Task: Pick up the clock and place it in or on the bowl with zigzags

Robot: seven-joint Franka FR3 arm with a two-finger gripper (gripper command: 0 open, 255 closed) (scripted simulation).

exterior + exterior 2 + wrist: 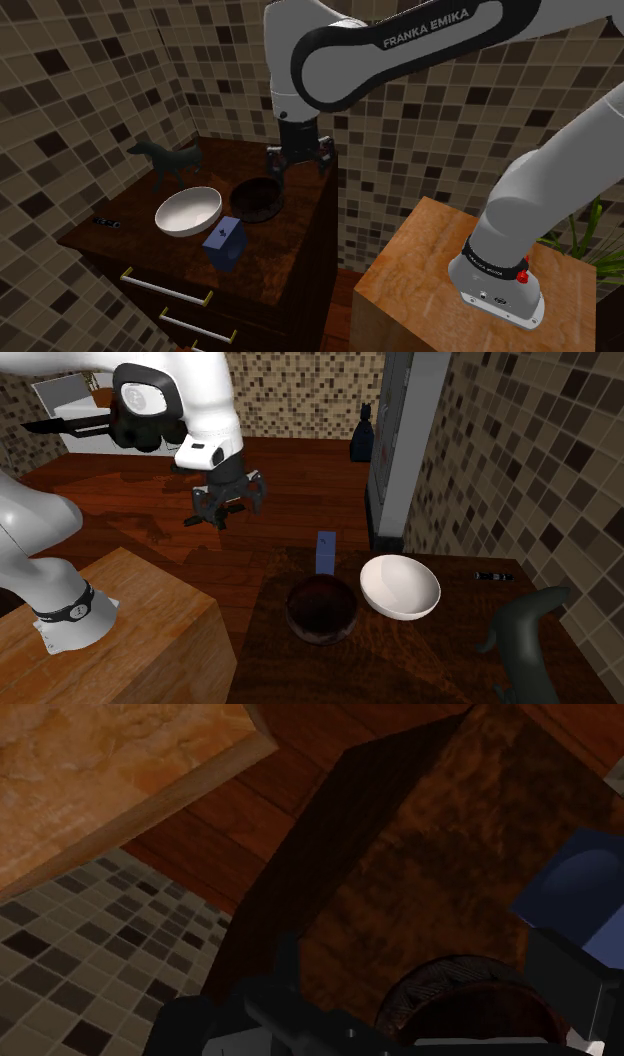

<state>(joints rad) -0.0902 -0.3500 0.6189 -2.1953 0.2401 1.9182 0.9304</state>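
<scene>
the clock (224, 243) is a blue flat block standing upright on the dark wooden table (165, 247), low and left of centre in the shoulder view, close to the table's front edge. in the second exterior view it sits just below the middle of the frame and shows as a narrow slab, taller than wide, so its long axis runs straight up from the table. no dial can be read, and i cannot tell which way its face looks. just beside it, apart from it, lies the dark bowl (258, 198), round and deep brown; the wrist view shows fine lines on its wall, though the pattern cannot be made out. the white bowl (188, 210) lies to the left of the clock in the shoulder view, near both the clock and the dark bowl and touching neither. toward the upper left stands a dark horse figure (168, 160), and at the table's left end lies a small black item (107, 222) too small to name. the gripper (299, 165) hangs in the air above and right of the dark bowl, well apart from the clock, its fingers spread with nothing between them. the dark bowl lies between the gripper and the clock in that view. counted: one clock, two bowls, one horse figure, one small black item. the wooden stand (420, 270) fills the lower right, and brown tiled walls (60, 90) close in behind the table.
</scene>
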